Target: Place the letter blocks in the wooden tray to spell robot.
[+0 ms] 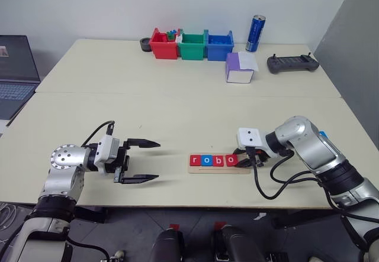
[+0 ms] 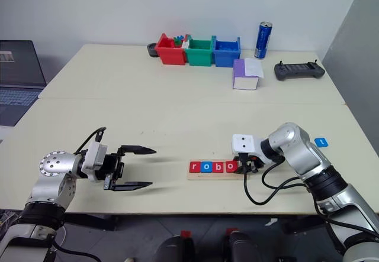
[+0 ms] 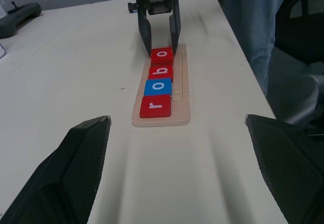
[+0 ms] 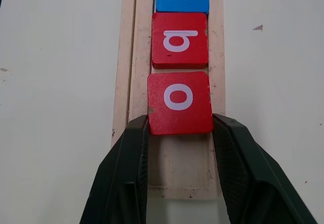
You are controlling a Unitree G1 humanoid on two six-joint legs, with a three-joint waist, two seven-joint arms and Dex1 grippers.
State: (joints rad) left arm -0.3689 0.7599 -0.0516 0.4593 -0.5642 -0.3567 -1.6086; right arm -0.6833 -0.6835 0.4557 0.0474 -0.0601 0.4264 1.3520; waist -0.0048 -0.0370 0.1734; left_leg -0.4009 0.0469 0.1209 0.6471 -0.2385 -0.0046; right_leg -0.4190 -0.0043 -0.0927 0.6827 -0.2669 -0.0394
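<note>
Wooden tray (image 1: 219,168) near the counter's (image 1: 177,108) front edge holds r, o, b, o; right end effector (image 4: 179,133) clamps the second red "o" block (image 4: 179,103). At 9 o'clock, left end effector (image 1: 144,161) gapes apart, empty.

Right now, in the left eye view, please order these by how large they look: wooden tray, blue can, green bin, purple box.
1. wooden tray, longest
2. purple box and green bin, look alike; unranked
3. blue can, smallest

The tray lies nearer the camera, which enlarges it.
</note>
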